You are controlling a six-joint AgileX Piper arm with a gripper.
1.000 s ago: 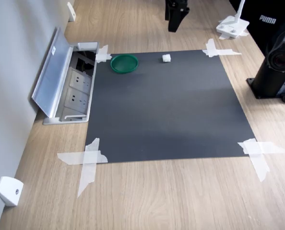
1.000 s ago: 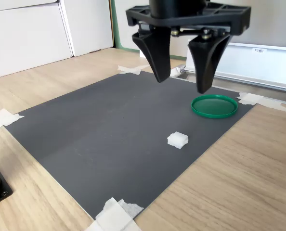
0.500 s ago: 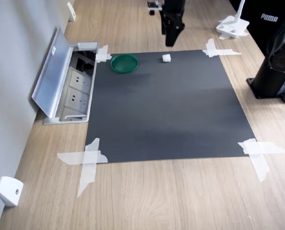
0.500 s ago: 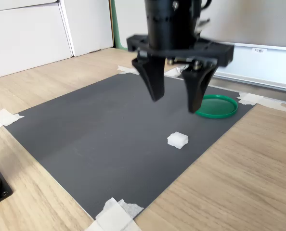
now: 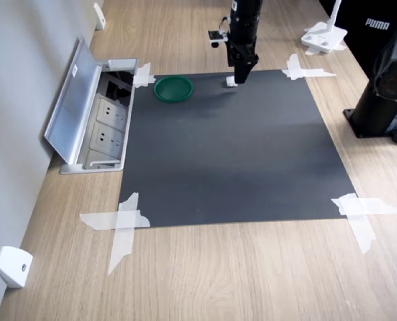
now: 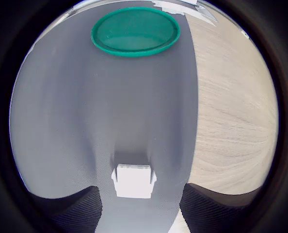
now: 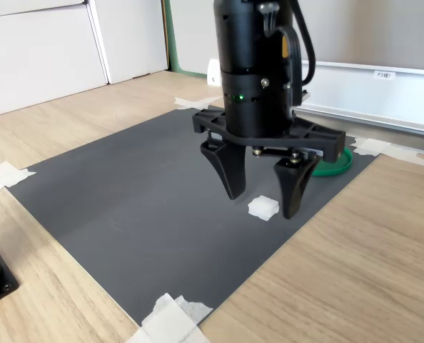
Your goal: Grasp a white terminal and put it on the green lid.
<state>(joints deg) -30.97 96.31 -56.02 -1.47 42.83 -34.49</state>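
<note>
The white terminal is a tiny block on the black mat, near the mat's far edge in the first exterior view. My gripper is open and lowered over it, one finger on each side and close to the mat. In the wrist view the terminal lies between the two dark fingertips, untouched. The round green lid rests flat on the mat to the terminal's left in the first exterior view. In the second exterior view the arm hides most of the lid. The lid has nothing on it.
An open metal socket box sits off the mat at the first exterior view's left. A black camera stand and a white stand are at that view's right. White tape holds the mat's corners. A white wedge lies near the wall.
My gripper has come down from well above the mat until its open fingers straddle the terminal. The terminal and the lid have not moved.
</note>
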